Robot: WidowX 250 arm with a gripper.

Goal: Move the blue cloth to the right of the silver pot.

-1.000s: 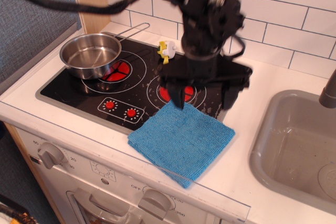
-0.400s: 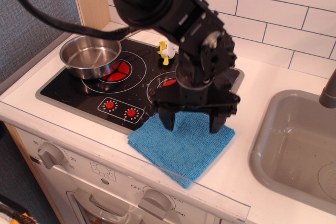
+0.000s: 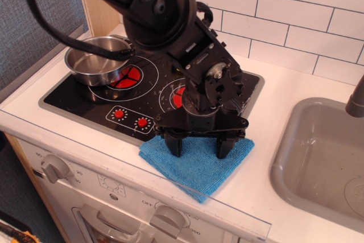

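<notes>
The blue cloth [image 3: 193, 168] lies flat over the stove's front right corner and partly on the white counter at the front edge, just right of the stove's knobs. The silver pot [image 3: 97, 60] stands on the back left burner, its handle hidden behind the arm. My gripper [image 3: 199, 146] is open, its two black fingers spread wide, one fingertip [image 3: 174, 146] on the left part of the cloth and the other on the right part. The fingertips are down on or just above the cloth's far half. The arm hides the cloth's far edge.
The black stove top [image 3: 79, 98] has red burners and two red dials. A grey sink [image 3: 324, 163] lies to the right, with a dark tap at the frame edge. White tiles back the counter. The counter's front edge has a clear lip.
My gripper has moved forward and down from above the right burner onto the cloth. The yellow and white object by the back of the stove is now hidden behind the arm.
</notes>
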